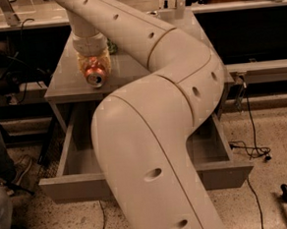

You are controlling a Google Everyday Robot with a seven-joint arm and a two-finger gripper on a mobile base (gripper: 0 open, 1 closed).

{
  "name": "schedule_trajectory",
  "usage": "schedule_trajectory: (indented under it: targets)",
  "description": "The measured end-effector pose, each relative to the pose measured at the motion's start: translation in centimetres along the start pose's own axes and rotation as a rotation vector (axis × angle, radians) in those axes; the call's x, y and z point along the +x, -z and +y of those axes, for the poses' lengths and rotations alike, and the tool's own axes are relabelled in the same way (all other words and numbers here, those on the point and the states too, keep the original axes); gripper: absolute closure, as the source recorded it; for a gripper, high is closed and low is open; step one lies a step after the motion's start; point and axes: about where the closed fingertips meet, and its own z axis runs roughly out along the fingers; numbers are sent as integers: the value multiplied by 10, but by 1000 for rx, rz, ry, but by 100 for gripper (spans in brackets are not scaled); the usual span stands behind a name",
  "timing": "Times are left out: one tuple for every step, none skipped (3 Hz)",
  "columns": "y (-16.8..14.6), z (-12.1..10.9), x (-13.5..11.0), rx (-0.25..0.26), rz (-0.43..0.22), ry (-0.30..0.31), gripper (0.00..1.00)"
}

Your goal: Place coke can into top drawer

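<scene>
The small red-orange coke can (94,73) is lying on its side on the grey counter (62,85), above the wide grey metal top drawer (77,158), which is standing open. The round can could be rolling away if the hold is crooked, missing the drawer. The big cream arm (151,150) is bending up over the drawer, its gripper (95,65) sitting right on the can. I cannot tell if the gripper is squeezing it.

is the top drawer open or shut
Open: top drawer juts out, interior showing; gripper is at the coke can on the cabinet top.
</scene>
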Motion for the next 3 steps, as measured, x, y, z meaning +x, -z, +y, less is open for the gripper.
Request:
schedule_trajectory:
  targets:
    - [17, -13, 11, 26, -20, -7, 95]
    - [40, -31, 38, 21, -38, 56, 100]
    - [70, -50, 74, -22, -94, 123, 100]
